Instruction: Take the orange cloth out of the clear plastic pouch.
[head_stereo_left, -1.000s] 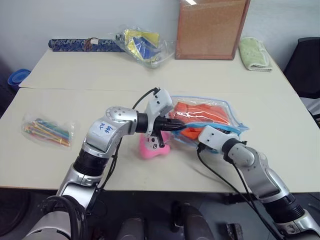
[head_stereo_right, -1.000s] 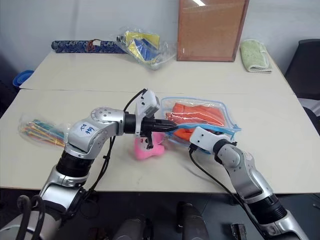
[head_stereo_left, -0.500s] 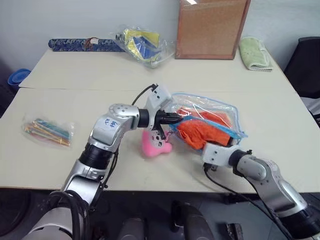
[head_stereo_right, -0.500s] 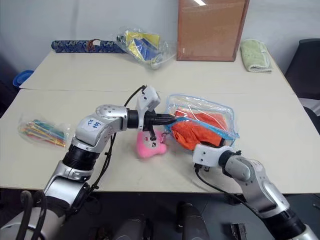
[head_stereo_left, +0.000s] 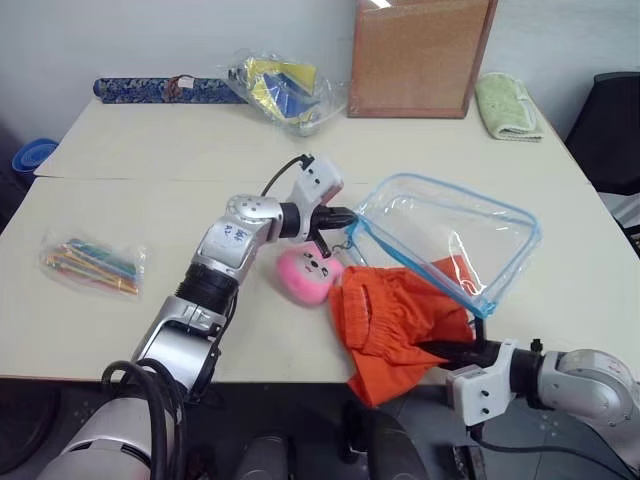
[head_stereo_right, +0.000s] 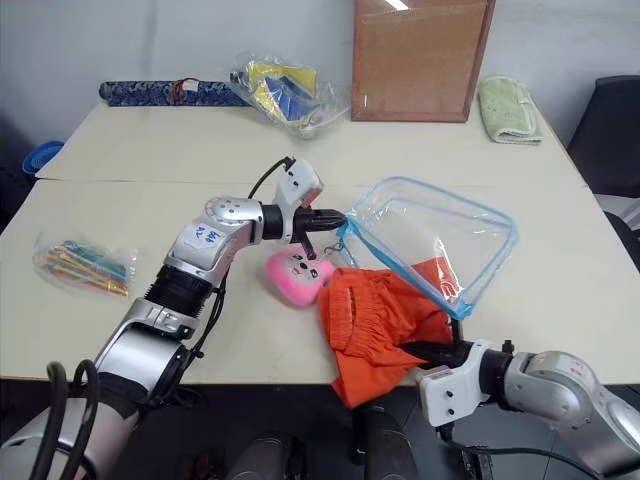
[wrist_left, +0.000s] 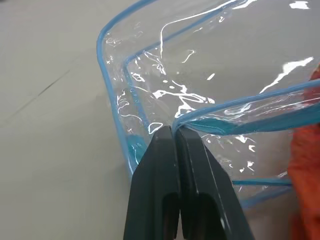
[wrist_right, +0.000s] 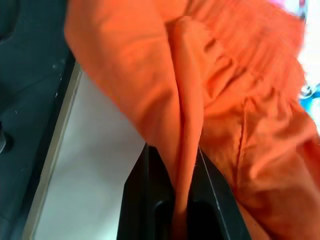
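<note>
A: The left gripper (wrist_left: 175, 131) is pinching the blue zipper rim of the clear plastic pouch (head_stereo_left: 445, 240), holding it tilted above the table (head_stereo_left: 150, 200).

B: The right gripper (head_stereo_right: 412, 350) is clamping a fold of the orange cloth (head_stereo_right: 375, 320), which is spilling out past the table's front edge.

A: One orange corner is lying inside the mouth; it is likely risking a snag there, dragging the pouch and its pink plush toy (head_stereo_left: 305, 275) along.

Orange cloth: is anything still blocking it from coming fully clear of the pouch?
Nothing visible. The orange cloth lies almost wholly outside the clear plastic pouch, with only its far corner at the blue-edged mouth. The right gripper pinches it; the left gripper holds the pouch's rim.
</note>
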